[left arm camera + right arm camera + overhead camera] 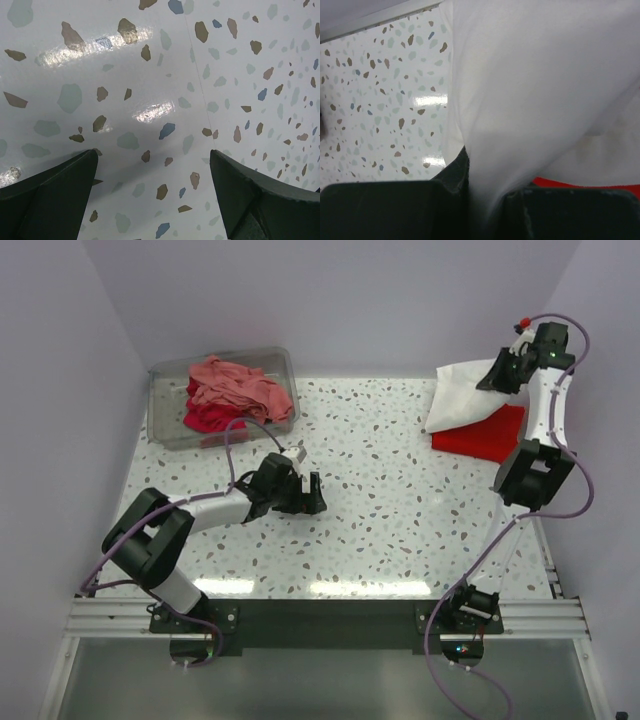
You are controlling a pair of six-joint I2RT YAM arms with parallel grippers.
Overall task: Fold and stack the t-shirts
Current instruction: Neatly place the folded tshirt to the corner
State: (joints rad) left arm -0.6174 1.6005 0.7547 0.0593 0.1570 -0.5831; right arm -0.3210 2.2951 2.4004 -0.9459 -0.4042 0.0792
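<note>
A white t-shirt (462, 398) hangs from my right gripper (500, 375) at the far right of the table, its lower edge draped over a folded bright red t-shirt (488, 435). In the right wrist view the white t-shirt (540, 100) is pinched between the two dark fingers (455, 185), with a sliver of the red t-shirt (570, 184) below. My right gripper (485, 200) is shut on the cloth. My left gripper (305, 495) hovers over bare tabletop at centre left. The left gripper (154, 165) is open, with only speckled table between its fingers (60, 190).
A clear plastic bin (168, 400) at the back left holds crumpled salmon-pink (235, 385) and crimson (208, 418) t-shirts. Lilac walls close in the table on the left, back and right. The speckled tabletop (390, 500) stretches between the two arms.
</note>
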